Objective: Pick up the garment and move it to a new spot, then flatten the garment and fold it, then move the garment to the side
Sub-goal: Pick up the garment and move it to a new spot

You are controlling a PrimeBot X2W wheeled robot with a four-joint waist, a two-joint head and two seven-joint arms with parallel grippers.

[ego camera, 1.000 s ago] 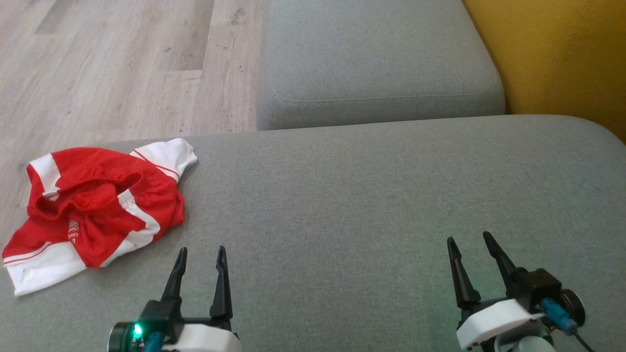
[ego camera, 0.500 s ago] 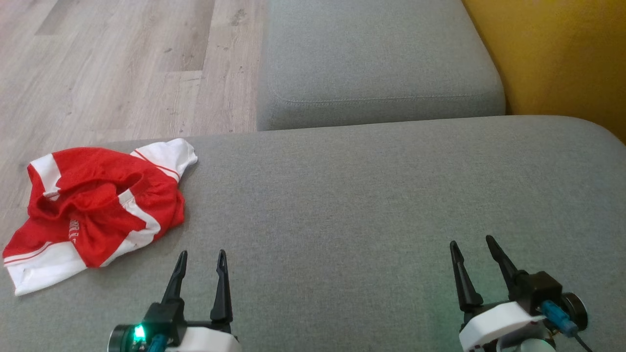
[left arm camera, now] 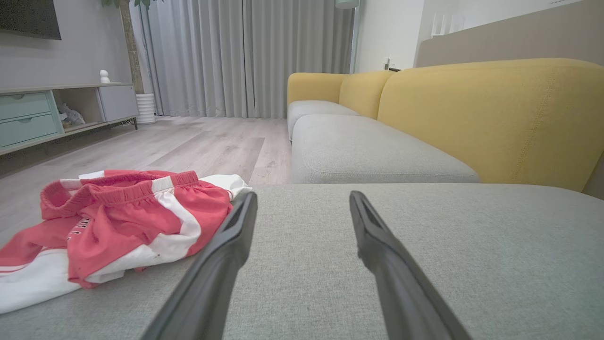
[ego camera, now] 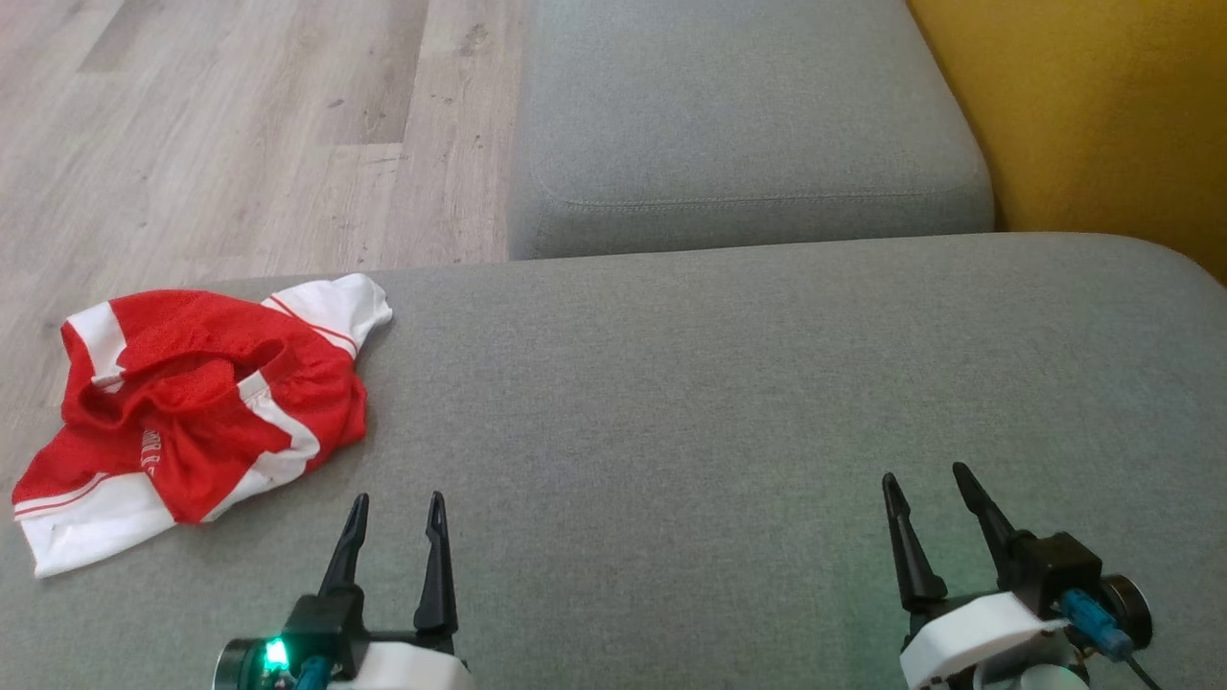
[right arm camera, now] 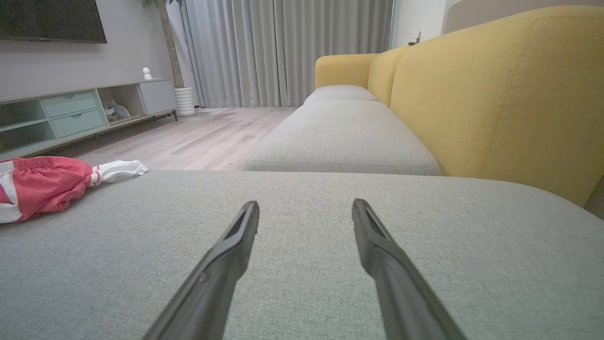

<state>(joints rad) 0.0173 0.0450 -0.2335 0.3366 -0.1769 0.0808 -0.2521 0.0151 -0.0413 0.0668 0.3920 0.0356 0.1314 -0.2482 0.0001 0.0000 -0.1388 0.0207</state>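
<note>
garment [ego camera: 192, 412]: red mesh shorts with white side stripes and white hems, lying crumpled in a loose heap. position: far left of the grey seat cushion [ego camera: 719, 412], close to its left edge and to the corner that meets the wooden floor [ego camera: 240, 144]. the elastic waistband [left arm camera: 118, 186] sits bunched on top of the heap. one white hem [ego camera: 335, 302] points toward the far corner, and another spreads flat at the near left. the layers overlap and no part is smoothed or folded.

left jaws: standing apart, holding nothing, low over the cushion. the garment lies ahead of them and to their left, near but not touching. in the head view a strip of bare grey cushion shows between the fingertips and the red cloth.

right jaws: also standing apart and empty, over the right half of the cushion, well apart from the garment.

progress, our judgement: very start of the task. no step is done.
- pick-up: not yet begun, cloth ungrasped.
- move to a new spot: left to do. the wide bare middle of the cushion looks a likely place.
- flatten, fold, move aside: all left to do.

we expect the left arm to make the first reach, as it is the nearer one. the raised waistband folds look the easiest place to pinch. one caution: the heap sits near the cushion edge, so a careless drag could tip it onto the floor.

surroundings: a second grey cushion [ego camera: 748, 115] lies beyond, with the yellow backrest [ego camera: 1102, 115] at the right.
</note>
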